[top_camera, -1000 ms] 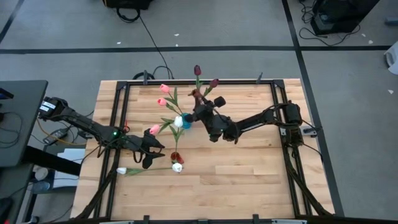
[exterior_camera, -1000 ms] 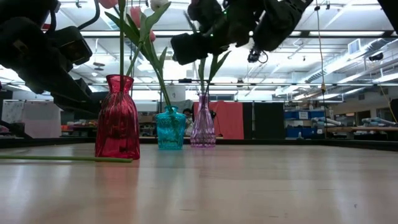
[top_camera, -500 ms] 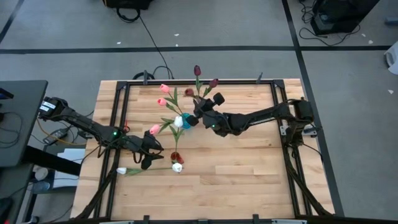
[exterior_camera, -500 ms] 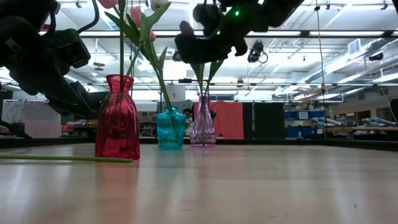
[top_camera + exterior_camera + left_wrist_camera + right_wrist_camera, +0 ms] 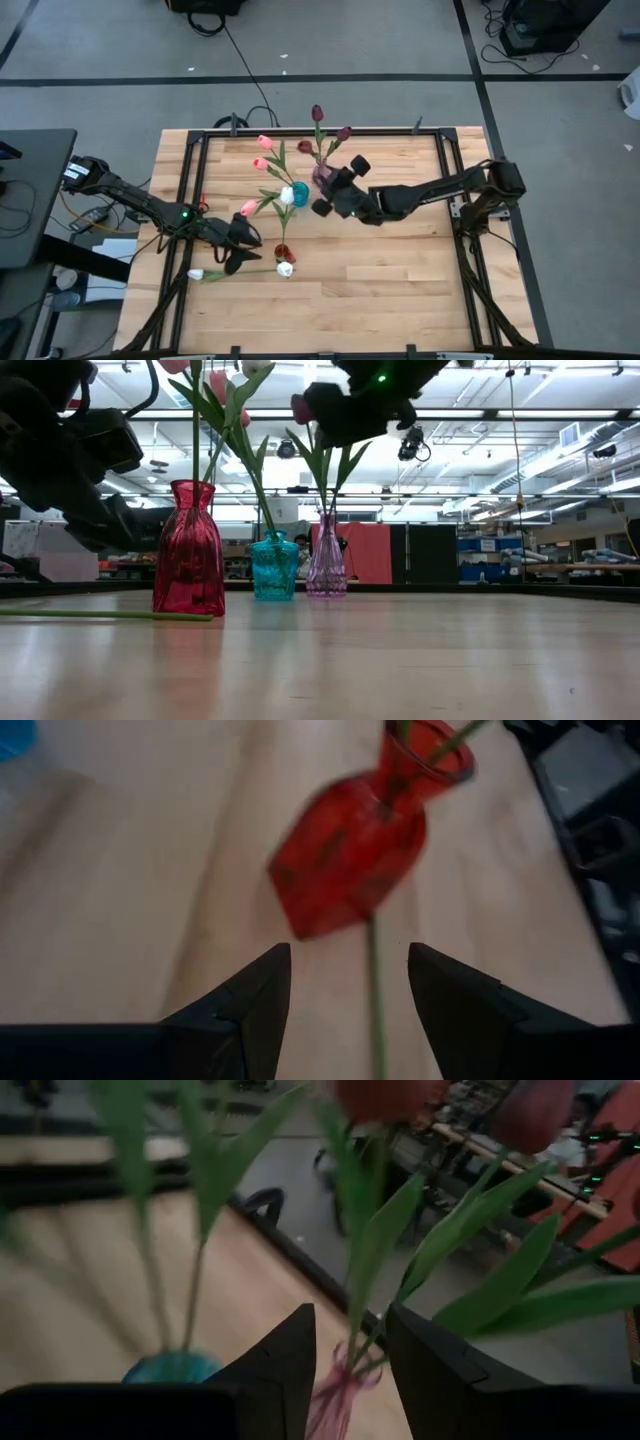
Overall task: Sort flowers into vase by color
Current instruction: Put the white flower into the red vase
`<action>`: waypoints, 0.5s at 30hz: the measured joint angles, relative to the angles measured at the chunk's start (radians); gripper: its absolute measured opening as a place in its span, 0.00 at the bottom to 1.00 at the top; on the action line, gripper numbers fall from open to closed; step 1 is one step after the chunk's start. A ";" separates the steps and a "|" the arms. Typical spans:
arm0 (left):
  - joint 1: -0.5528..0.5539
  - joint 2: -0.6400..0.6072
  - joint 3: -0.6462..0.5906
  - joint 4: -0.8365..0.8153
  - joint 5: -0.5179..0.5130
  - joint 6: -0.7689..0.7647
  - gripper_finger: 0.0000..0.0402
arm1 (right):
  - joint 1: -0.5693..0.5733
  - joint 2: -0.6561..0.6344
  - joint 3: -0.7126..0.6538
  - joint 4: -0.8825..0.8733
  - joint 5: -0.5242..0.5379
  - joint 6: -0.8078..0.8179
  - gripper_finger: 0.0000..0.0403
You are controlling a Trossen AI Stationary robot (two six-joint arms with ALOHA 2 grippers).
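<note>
Three vases stand in a row: red point(image 5: 284, 250) point(image 5: 190, 550), teal point(image 5: 299, 196) point(image 5: 274, 566) and purple point(image 5: 322, 177) point(image 5: 326, 568). Maroon tulips point(image 5: 317, 113) stand in the purple vase. Pink tulips point(image 5: 262, 152) and a white one point(image 5: 287, 194) rise near the teal vase. One white tulip point(image 5: 197, 274) lies flat on the table, its stem point(image 5: 376, 1005) reaching to the red vase's foot. My left gripper point(image 5: 240, 250) point(image 5: 348, 960) hovers open above that stem, one finger on either side. My right gripper point(image 5: 338, 187) point(image 5: 350, 1320) is open, just right of the purple vase, facing the maroon stems.
Another white head point(image 5: 285, 268) shows right beside the red vase. Black rails point(image 5: 200, 180) frame the wooden table. The table's near edge and right part point(image 5: 400, 280) hold no objects. Leaves and stems spread above all three vases.
My right gripper has moved a little toward the table's near side and turned about its axis; a maroon head it covered in the low view now shows. The vases and the lying tulip have stayed put.
</note>
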 joint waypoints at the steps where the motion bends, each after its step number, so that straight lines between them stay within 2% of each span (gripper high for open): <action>1: 0.000 0.000 0.000 0.000 0.023 -0.009 0.52 | 0.013 -0.009 0.000 -0.040 -0.010 0.014 0.34; 8: -0.012 0.000 0.000 -0.024 0.238 -0.084 0.52 | 0.094 -0.076 0.000 -0.327 -0.200 0.247 0.34; 11: -0.051 0.012 0.000 -0.094 0.246 -0.129 0.52 | 0.123 -0.077 0.000 -0.399 -0.253 0.334 0.34; 15: -0.117 0.060 0.000 -0.143 0.240 -0.209 0.52 | 0.164 -0.076 -0.005 -0.499 -0.255 0.476 0.33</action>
